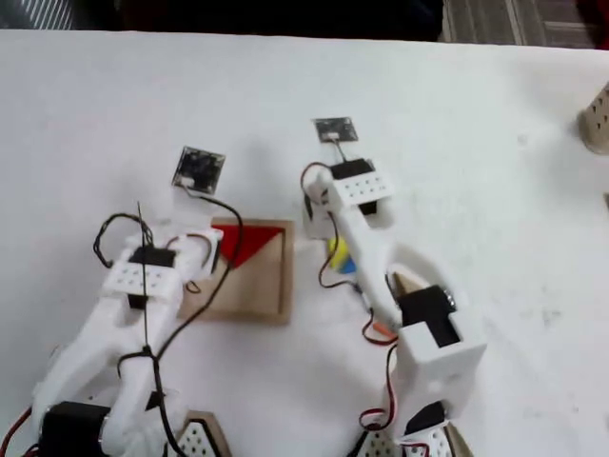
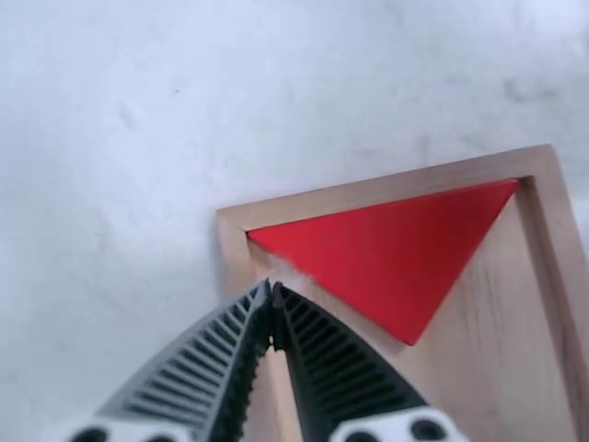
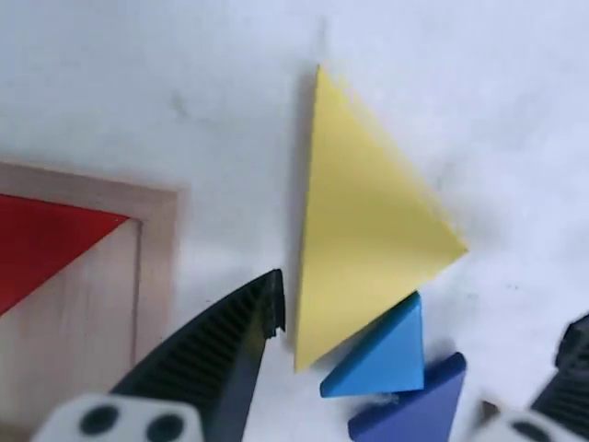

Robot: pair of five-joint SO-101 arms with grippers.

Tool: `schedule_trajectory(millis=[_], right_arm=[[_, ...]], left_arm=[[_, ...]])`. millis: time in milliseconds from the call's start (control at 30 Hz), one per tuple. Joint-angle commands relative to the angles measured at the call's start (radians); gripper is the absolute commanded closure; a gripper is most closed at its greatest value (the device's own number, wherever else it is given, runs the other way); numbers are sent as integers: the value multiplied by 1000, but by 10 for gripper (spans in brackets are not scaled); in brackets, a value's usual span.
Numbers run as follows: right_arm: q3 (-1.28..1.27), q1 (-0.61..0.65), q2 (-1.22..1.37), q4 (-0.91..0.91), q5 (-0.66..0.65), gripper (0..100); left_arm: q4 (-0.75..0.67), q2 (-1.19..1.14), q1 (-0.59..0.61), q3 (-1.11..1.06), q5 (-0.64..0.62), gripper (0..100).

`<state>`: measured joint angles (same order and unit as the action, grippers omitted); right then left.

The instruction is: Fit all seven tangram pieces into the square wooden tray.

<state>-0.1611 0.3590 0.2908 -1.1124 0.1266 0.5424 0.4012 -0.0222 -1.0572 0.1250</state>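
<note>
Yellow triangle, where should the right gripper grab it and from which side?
From straight above: the yellow triangle lies flat on the table, so only its edges offer grip. Probably one finger on the long edge facing the tray, the other at the opposite corner, staying clear of the end where the blue triangle lies against it.

R arm (image 1: 360,233) hides most of yellow tri (image 1: 336,249) & blue tri (image 1: 345,267)

White table (image 1: 495,248); tan perforated object (image 1: 597,119) at right edge; dark strip (image 1: 285,14) beyond far edge.
</note>
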Motion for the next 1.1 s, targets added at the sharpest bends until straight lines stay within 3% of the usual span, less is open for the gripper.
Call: schedule_trajectory(millis=[0,367,633,1067], right_arm=[[31,-16,16,13,-18,562],[32,-41,41,27,-60,562],[23,-30,-87,10,-80,562],[118,-91,58,-15,-137,562]], left_arm=[[-12,35,-5,3,12,972],[-12,35,-5,3,12,972],[-12,35,-4,3,12,972],[-12,35,-4,3,12,972]])
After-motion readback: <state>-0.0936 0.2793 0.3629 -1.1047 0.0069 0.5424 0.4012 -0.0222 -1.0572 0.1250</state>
